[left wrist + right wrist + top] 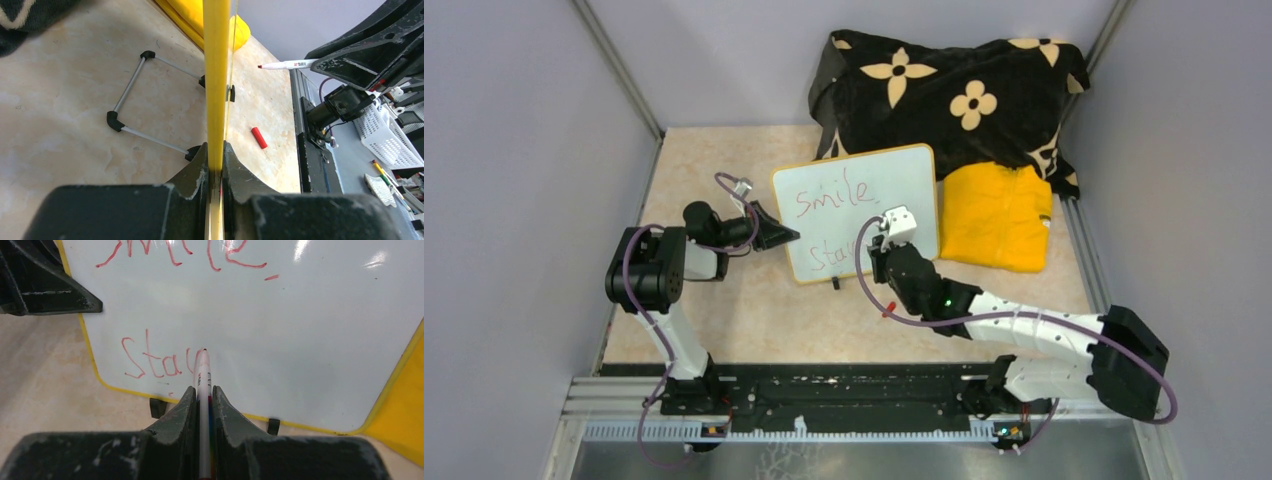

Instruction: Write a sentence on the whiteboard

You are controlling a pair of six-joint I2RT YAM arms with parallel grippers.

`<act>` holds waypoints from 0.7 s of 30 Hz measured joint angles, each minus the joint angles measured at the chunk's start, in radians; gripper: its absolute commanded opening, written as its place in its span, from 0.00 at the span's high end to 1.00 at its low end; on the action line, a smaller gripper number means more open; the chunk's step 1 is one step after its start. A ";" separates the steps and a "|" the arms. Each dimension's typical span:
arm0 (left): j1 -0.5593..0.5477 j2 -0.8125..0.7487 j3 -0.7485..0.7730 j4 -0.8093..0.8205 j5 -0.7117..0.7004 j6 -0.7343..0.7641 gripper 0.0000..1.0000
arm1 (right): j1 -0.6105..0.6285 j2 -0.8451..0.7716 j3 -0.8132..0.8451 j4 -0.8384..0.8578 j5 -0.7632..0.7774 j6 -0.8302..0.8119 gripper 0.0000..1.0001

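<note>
We logged the whiteboard (904,185), centre frame, its left edge pinched in the closed jaws of the left gripper (216,155). The right gripper (202,395) clamped the marker (203,367), whose tip was at the lower line of the sentence (150,362).

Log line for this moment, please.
left gripper: shut on whiteboard edge | right gripper: shut on marker, tip near board | sentence: smile done, second line at sta

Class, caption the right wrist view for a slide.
Right pincer holds the marker, tip at the unfinished sentence on the whiteboard.

Grey walls (514,150); beige marbled tabletop (774,320); even light.
</note>
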 measured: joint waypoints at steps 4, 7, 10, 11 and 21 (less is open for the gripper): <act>0.000 0.000 0.000 -0.001 0.000 0.000 1.00 | -0.003 0.032 0.000 0.037 0.026 -0.011 1.00; 0.000 0.000 0.000 -0.001 0.000 0.000 1.00 | -0.006 0.044 0.000 0.051 0.029 -0.018 1.00; 0.000 0.000 0.000 -0.001 0.000 0.001 1.00 | -0.011 0.066 0.007 0.064 0.031 -0.019 1.00; 0.000 0.000 0.000 -0.002 0.000 0.001 1.00 | -0.012 0.077 0.014 0.066 0.034 -0.019 1.00; 0.000 0.000 0.001 -0.006 0.001 0.004 1.00 | -0.025 0.129 0.072 0.075 0.069 -0.021 1.00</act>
